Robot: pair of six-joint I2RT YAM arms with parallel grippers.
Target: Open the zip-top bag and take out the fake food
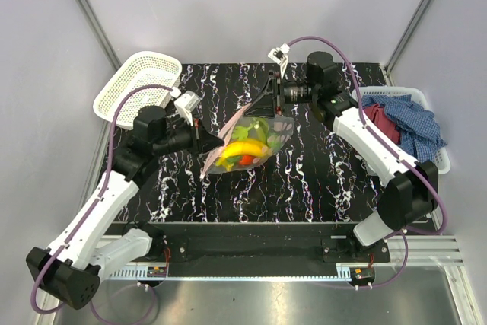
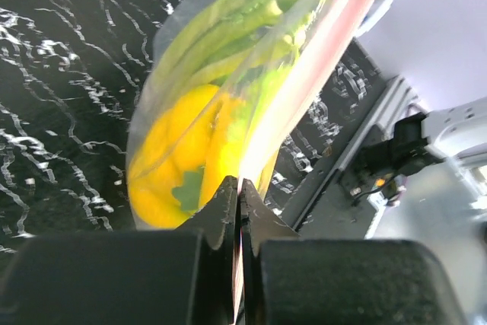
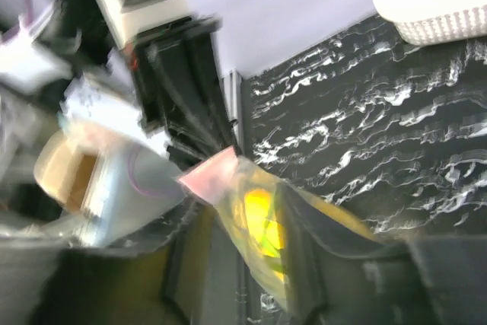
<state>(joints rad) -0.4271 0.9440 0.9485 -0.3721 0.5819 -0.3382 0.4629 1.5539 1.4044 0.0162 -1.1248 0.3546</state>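
zip-top bag (image 1: 247, 144) between both jaws

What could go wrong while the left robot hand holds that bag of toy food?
The left gripper pinches only the thin edge of the zip-top bag, so it might slip free. The right gripper is open and isn't holding the other side; if the bag pops open suddenly, the fake food could spill across the table.
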